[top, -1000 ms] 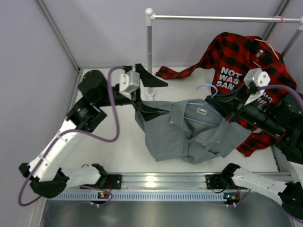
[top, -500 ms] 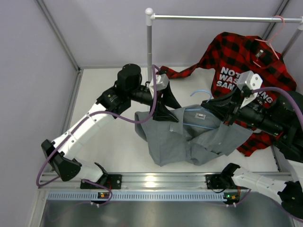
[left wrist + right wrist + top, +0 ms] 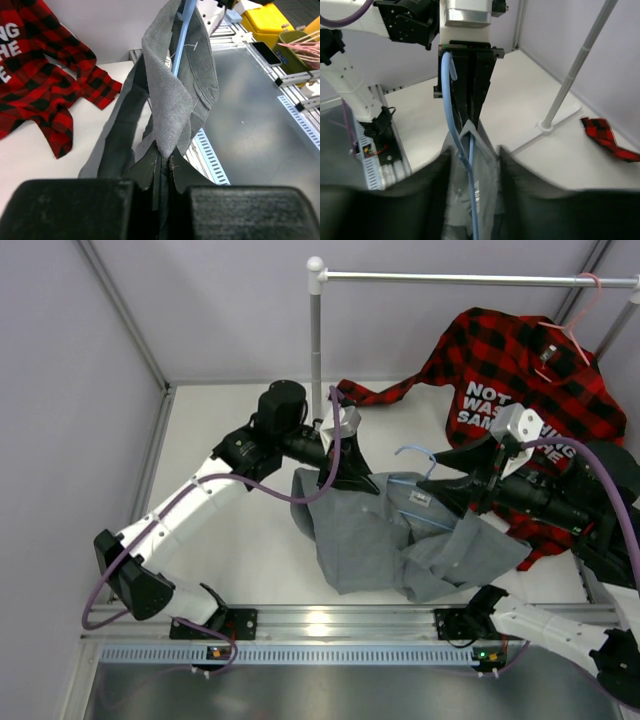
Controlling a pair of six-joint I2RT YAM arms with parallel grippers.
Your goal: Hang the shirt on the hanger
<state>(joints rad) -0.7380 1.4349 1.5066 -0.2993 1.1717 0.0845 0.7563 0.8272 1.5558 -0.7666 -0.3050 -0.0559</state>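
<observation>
The grey-green shirt (image 3: 395, 540) is held up above the table with the light-blue hanger (image 3: 415, 453) inside its neck, hook sticking out at the collar. My left gripper (image 3: 345, 477) is shut on the shirt's left shoulder edge; in the left wrist view the cloth (image 3: 170, 100) rises from the closed gripper (image 3: 167, 162) along the hanger wire (image 3: 181, 35). My right gripper (image 3: 463, 476) stands open at the collar's right side. In the right wrist view the collar (image 3: 482, 165) and hanger (image 3: 451, 107) sit between the spread gripper (image 3: 472, 172).
A red-and-black plaid shirt (image 3: 520, 370) on a pink hanger (image 3: 580, 310) lies at the back right under the clothes rail. The rail's upright pole (image 3: 316, 340) stands just behind the left gripper. A metal rail (image 3: 330, 625) runs along the near edge.
The left arm swung in from the left and shut on the shirt's shoulder. The right gripper opened, releasing its hold at the collar. The shirt shifted slightly.
</observation>
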